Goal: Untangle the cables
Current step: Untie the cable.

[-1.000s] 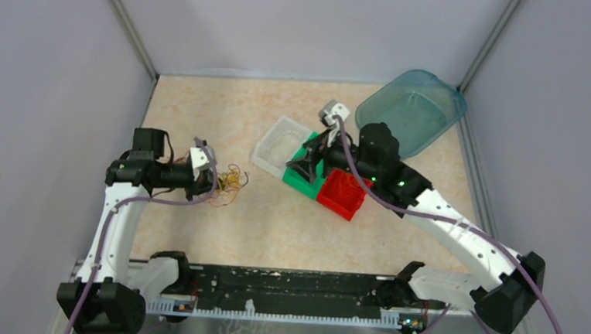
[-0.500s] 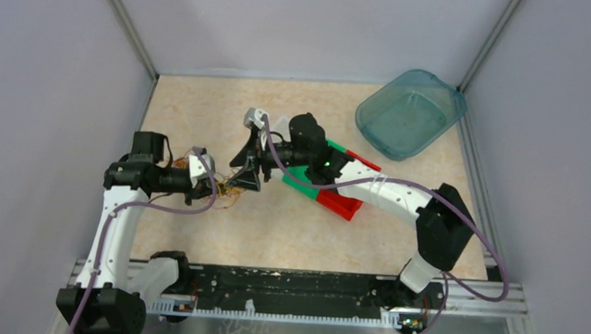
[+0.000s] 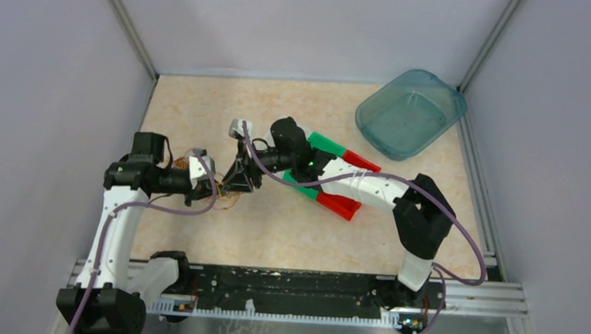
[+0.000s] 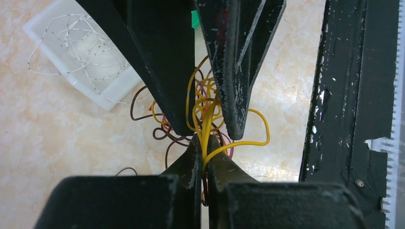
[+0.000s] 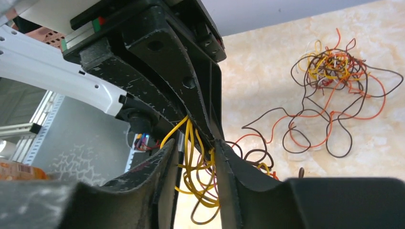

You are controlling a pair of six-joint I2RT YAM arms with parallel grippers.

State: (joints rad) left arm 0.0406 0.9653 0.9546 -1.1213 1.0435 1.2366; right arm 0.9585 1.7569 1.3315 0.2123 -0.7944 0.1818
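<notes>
Item: cables [image 4: 208,114]. Held by left end effector [image 4: 204,152], clenched on several yellow strands; right end effector [image 4: 209,133], jaws apart, straddles several. Advise: pinch 1 only, draw toward 3 o'clock.

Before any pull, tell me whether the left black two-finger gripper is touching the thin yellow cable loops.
Touching. The left wrist view shows the left gripper shut, several strands of the yellow cable loops pinched between its fingertips.

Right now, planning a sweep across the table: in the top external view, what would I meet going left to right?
Black left gripper → black right gripper → green-and-red plastic trays → translucent teal plastic tub.
</notes>
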